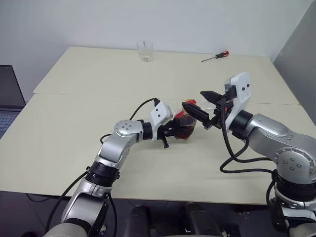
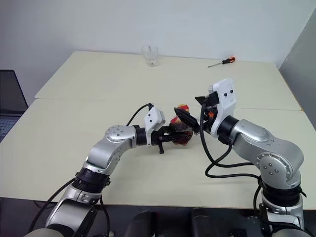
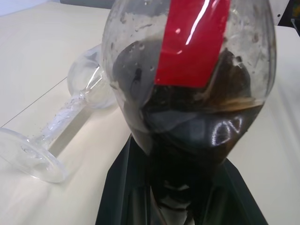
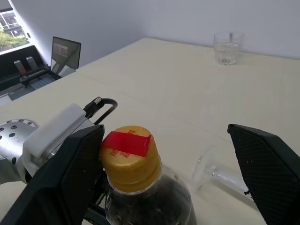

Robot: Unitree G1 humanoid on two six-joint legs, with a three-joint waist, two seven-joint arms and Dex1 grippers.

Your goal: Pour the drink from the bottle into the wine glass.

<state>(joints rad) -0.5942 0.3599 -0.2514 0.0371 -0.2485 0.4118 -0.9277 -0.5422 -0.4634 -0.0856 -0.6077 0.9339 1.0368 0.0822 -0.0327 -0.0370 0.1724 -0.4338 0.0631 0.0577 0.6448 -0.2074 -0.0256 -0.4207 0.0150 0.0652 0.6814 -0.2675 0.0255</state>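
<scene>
The bottle [image 1: 186, 126] stands upright just above the table's middle, and my left gripper [image 1: 180, 129] is shut on its rounded body. Dark brown drink [image 3: 197, 140] fills its lower part. A red label strip [image 3: 192, 42] runs down its side. My right gripper [image 4: 165, 130] is open, one finger on each side of the yellow-and-red cap [image 4: 131, 157]; the cap sits close to one finger [image 4: 70, 173]. The wine glass [image 3: 70, 117] lies on its side on the table just behind the bottle, seen again as the wine glass [image 4: 220, 176] in the right wrist view.
A short clear tumbler [image 1: 145, 50] stands at the table's far edge. A red-handled screwdriver [image 1: 215, 56] lies to its right. A laptop [image 1: 9, 94] sits off the table's left side. A grey panel [image 1: 296, 54] rises at the far right.
</scene>
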